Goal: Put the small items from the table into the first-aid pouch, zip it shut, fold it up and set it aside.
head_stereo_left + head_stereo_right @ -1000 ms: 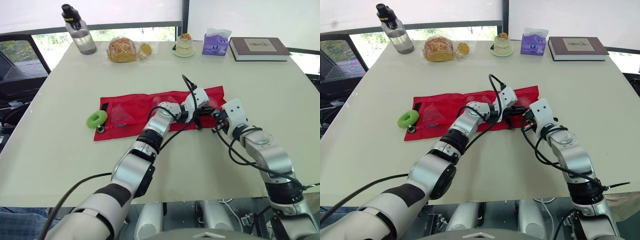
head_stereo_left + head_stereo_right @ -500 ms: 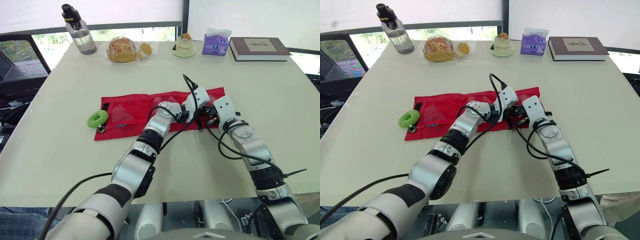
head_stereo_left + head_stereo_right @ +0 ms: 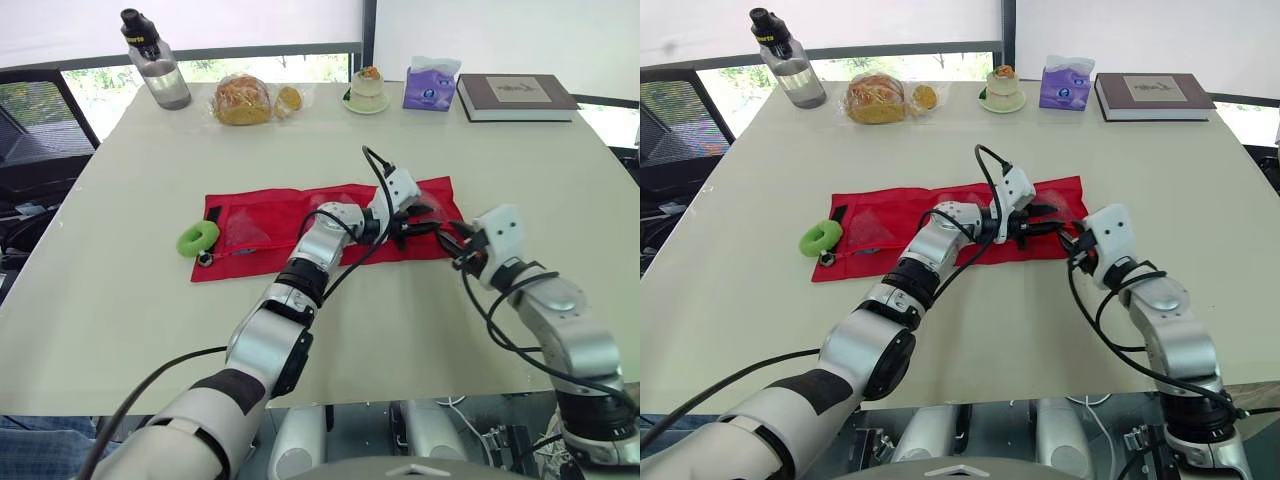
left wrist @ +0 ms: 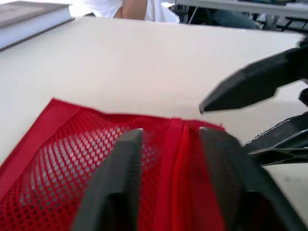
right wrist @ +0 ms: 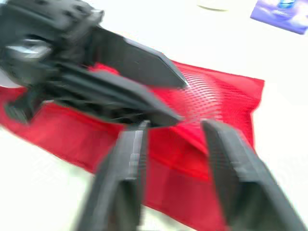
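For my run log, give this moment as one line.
red mesh pouch: flat, unfolded | left gripper: open over its right end | right gripper: open beside it | green ring: outside, at left end

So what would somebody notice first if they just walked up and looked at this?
Probably the long red pouch, lying flat in the middle of the table. At its right end the two tools are close together: the left tool is open over the mesh, and the right tool is open beside the corner. A bright green ring sits at the pouch's left end.
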